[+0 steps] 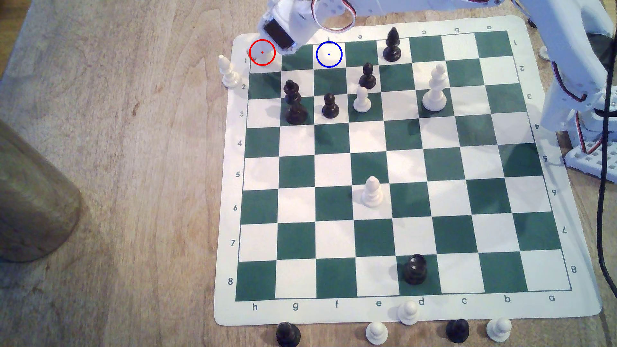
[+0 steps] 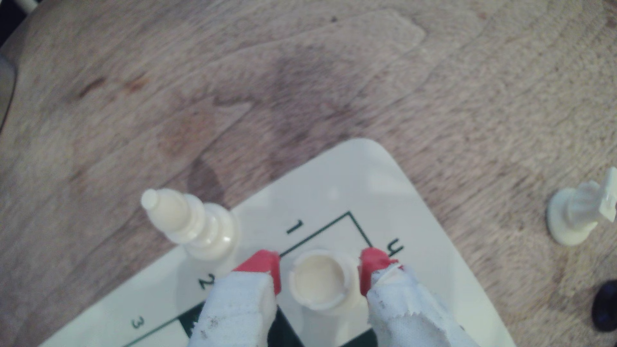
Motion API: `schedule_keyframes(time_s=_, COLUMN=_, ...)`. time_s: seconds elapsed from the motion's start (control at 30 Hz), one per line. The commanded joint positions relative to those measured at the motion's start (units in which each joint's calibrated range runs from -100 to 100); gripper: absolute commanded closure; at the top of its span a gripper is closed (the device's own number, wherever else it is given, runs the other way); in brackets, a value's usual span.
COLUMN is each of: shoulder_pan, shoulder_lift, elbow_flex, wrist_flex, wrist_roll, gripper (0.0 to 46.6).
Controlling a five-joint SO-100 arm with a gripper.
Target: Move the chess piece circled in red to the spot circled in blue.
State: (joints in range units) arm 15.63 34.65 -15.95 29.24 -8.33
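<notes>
1. Wrist view: the claw (image 2: pixel 320 270) stands open around the rook (image 2: pixel 319 278), one red-tipped finger (image 2: pixel 263 267) on each side of its flat top, with a thin gap visible between each tip and the piece. No grip yet, by my reading.
2. The rook sits on the board's (image 2: pixel 367 173) corner square, by the printed "1" and "h". In the exterior view that square carries the red ring (image 1: pixel 262 52), and the arm's head hides most of the piece.
3. The spot (image 1: pixel 329 54) lies two squares from the rook along the same edge row, toward the exterior view's right, and is bare.
4. Handling, as a judgement: the rook looks like light, hard, smooth plastic, so it may slip or twist if pinched off-centre. The broad round head between the tips is the sensible hold; the cloth wrapping on the fingers should add friction.
5. A white bishop (image 2: pixel 190 223) stands just beside the rook's square, on the board's margin, near one finger. A lift straight up before travelling should keep clear of it.
</notes>
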Motion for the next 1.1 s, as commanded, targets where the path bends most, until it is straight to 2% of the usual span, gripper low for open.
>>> schedule_keyframes(time_s=0.0, shoulder_pan=-0.3, shoulder_lift=-2.7, elbow_flex=-4.0, wrist_flex=0.1, wrist_roll=-0.1, gripper=34.2)
schedule_keyframes(time_s=0.17, shoulder_pan=-0.4, shoulder_lift=-3.7, elbow_flex=-4.0, wrist_flex=0.2, wrist_roll=0.0, gripper=35.7)
schedule_keyframes(time_s=0.37, shoulder_pan=-1.3, shoulder_lift=-3.9, elbow_flex=-4.5, wrist_flex=1.4, wrist_roll=0.5, gripper=46.1)
schedule_keyframes(time_s=0.77, shoulder_pan=-1.2, shoulder_lift=-9.4, elbow_flex=-4.1, wrist_flex=3.8, wrist_roll=1.0, gripper=46.4)
schedule_keyframes(time_s=1.0, shoulder_pan=-0.8, shoulder_lift=-24.3, elbow_flex=11.1, wrist_flex=3.8, wrist_roll=2.2, gripper=46.4)
schedule_keyframes(time_s=1.07, shoulder_pan=-0.4, shoulder_lift=-29.6, elbow_flex=19.4, wrist_flex=2.1, wrist_roll=2.8, gripper=46.4)
